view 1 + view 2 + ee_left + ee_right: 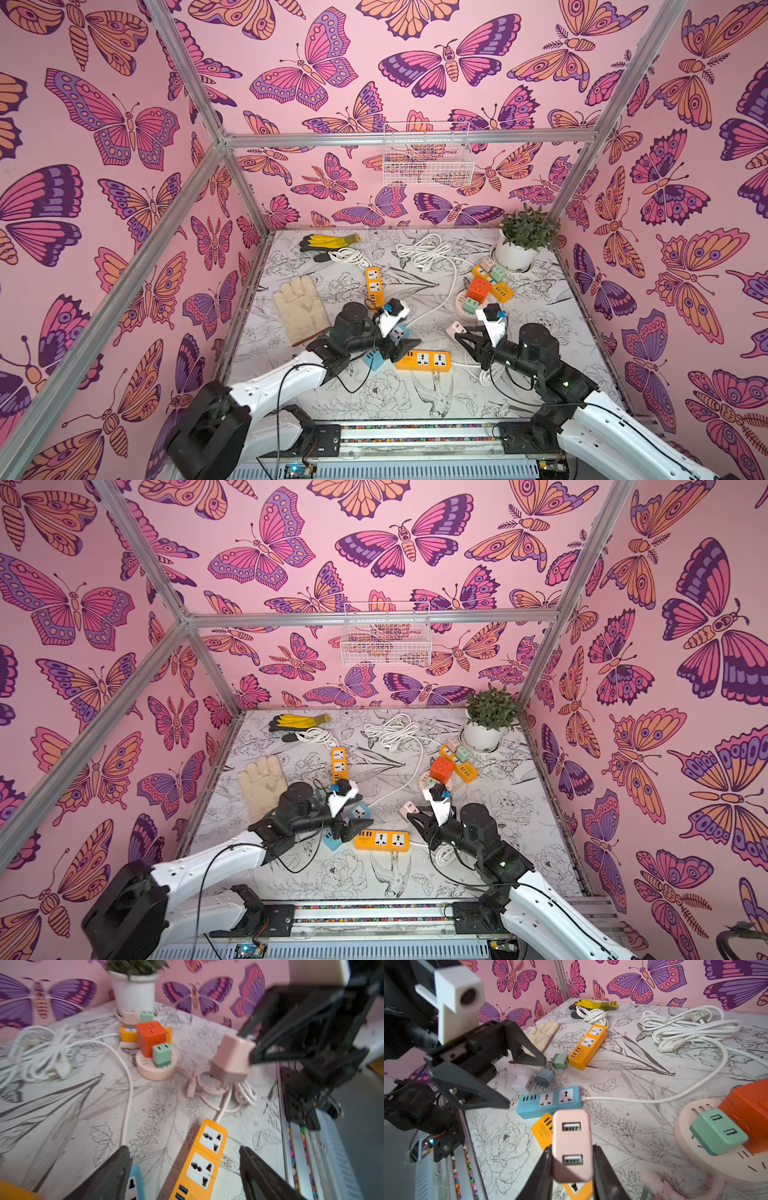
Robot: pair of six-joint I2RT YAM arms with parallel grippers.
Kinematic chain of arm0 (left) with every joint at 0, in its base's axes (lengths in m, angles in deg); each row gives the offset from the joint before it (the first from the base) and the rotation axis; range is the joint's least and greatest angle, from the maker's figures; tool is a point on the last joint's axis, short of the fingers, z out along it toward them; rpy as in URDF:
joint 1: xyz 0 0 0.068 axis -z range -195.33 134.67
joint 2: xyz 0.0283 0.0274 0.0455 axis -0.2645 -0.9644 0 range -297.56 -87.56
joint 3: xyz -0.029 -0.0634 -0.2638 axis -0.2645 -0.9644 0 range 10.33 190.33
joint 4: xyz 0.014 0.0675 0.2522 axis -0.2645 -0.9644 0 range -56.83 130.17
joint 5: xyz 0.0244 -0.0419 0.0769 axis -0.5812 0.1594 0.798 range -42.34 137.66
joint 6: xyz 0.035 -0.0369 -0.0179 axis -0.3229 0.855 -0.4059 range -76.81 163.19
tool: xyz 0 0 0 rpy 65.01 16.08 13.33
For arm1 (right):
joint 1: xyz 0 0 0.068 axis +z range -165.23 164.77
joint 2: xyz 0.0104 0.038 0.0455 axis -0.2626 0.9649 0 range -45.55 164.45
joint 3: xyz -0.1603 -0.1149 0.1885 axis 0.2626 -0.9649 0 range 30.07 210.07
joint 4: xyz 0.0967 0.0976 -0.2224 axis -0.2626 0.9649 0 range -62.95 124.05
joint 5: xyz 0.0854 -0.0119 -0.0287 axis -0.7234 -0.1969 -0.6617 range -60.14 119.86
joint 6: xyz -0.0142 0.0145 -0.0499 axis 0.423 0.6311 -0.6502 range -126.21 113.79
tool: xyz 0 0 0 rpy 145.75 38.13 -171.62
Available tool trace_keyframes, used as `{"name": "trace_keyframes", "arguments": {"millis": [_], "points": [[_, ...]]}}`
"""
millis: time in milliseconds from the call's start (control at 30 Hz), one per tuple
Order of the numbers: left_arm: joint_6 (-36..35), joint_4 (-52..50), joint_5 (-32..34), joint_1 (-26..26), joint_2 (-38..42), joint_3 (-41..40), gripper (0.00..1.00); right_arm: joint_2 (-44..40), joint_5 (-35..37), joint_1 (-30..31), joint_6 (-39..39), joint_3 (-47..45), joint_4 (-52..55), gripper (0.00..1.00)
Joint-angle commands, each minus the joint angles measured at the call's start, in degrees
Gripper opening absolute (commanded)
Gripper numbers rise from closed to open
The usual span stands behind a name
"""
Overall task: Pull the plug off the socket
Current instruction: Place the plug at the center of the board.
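The right hand (572, 1153) pinches the pink plug (572, 1126) between its fingers and holds it in the air, clear of the orange power strip (204, 1159) on the surface (374, 399) — both of the strip's sockets stand bare. The left hand (184, 1150) is spread wide over the strip's USB end, beside the blue strip (548, 1101).

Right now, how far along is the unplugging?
Done: both sockets on the orange power strip are empty. In hand: right gripper shut on the pink plug, held clear above the table; left gripper open over the strip. Left: probably just setting the plug down.
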Motion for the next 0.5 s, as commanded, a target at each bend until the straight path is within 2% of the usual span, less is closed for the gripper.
{"name": "trace_keyframes", "arguments": {"millis": [0,100,167,300,467], "points": [[24.7,2.0,4.2,-5.1,6.0,-1.9,0.86,2.8,-1.7,-0.4,9.8,0.5,-9.4,0.22],[36.0,2.8,4.6,-9.0,11.2,-3.4,0.86,7.9,-3.0,-0.4,14.8,0.9,-15.8,0.22],[40.1,1.7,5.7,-10.2,14.1,-3.6,0.86,12.7,-4.4,-0.3,18.4,1.6,-20.6,0.21],[40.5,-3.9,7.8,-10.5,18.8,-2.0,0.86,23.7,-6.8,0.1,24.1,5.8,-25.6,0.19],[40.4,-5.5,8.6,-10.5,21.8,-1.9,0.86,37.0,-6.2,4.0,27.7,13.2,-28.6,0.19]]}}
